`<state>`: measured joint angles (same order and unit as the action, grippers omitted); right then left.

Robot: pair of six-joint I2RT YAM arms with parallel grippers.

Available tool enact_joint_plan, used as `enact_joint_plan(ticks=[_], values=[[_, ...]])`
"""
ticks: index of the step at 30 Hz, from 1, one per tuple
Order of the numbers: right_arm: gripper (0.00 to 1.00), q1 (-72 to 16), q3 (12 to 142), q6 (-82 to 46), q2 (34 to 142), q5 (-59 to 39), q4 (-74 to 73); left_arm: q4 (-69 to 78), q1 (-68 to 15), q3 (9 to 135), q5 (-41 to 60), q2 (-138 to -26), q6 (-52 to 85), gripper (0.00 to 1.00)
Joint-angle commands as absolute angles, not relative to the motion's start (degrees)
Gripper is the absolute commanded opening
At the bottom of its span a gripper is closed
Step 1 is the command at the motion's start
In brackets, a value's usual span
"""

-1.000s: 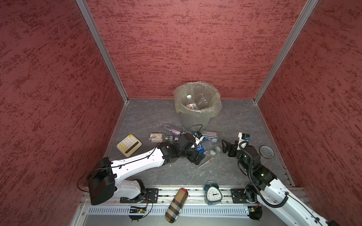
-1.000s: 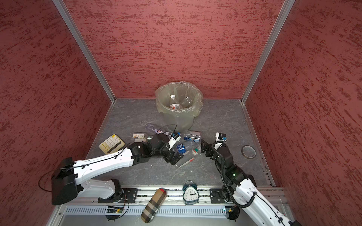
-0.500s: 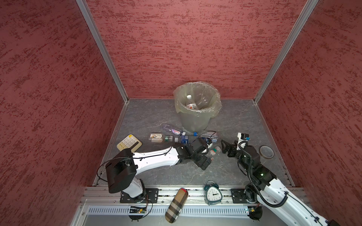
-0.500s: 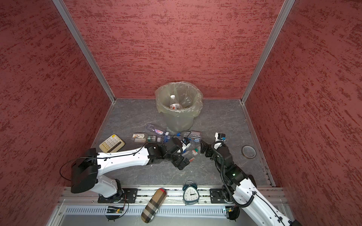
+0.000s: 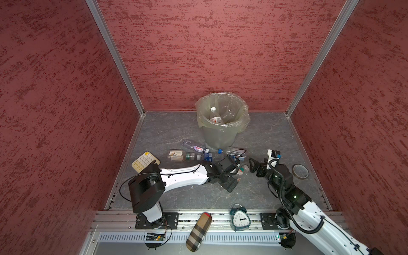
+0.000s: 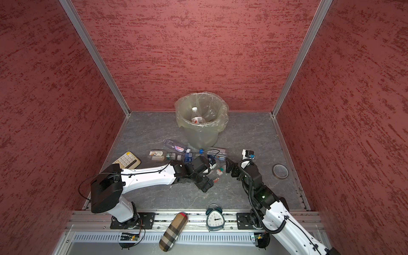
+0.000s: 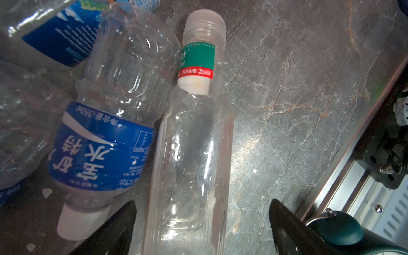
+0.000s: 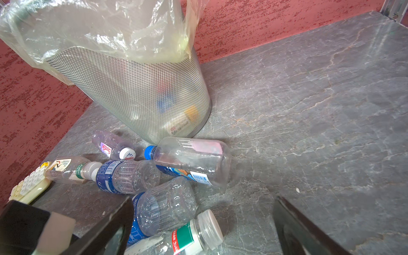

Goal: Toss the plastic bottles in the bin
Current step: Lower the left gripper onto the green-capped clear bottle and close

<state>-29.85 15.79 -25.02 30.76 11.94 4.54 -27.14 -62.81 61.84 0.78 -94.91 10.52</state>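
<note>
Several clear plastic bottles lie in a cluster in front of the bin (image 5: 222,134) (image 6: 202,134) (image 8: 143,92), a tapered mesh bucket with a yellowish bag over its rim and bottles (image 5: 214,116) inside. My left gripper (image 5: 234,174) (image 6: 209,174) (image 7: 204,223) is open and straddles the body of a green-labelled bottle (image 7: 189,154) (image 5: 243,169) (image 8: 187,238), with a gap on one side. A blue-labelled bottle (image 7: 103,154) (image 8: 163,205) lies against it. My right gripper (image 5: 254,166) (image 6: 230,167) (image 8: 203,223) is open just right of the cluster, holding nothing.
More bottles lie nearer the bin: a blue-capped one (image 8: 192,161), a pink-labelled one (image 5: 194,146) and a beige-labelled one (image 5: 176,154). A cream calculator (image 5: 144,162) sits at the left and a tape ring (image 5: 300,171) at the right. A clock (image 5: 240,218) and a plaid case (image 5: 198,231) rest on the front rail.
My left arm has reached further right and lowered its gripper over the green-labelled bottle, its jaws narrowing a little. The right arm has stayed put.
</note>
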Motion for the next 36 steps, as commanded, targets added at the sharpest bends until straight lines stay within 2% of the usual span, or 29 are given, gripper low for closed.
enact_joint_plan(ticks=[1,36], values=[[0.98,-29.8,15.5,-24.6,30.8,11.2,3.2,-28.3,-63.1,63.7,0.0,-96.4,9.6,0.94],[0.98,-29.9,15.6,-24.9,31.1,11.6,3.3,-33.6,-64.8,69.2,-3.1,-105.3,9.0,0.73]])
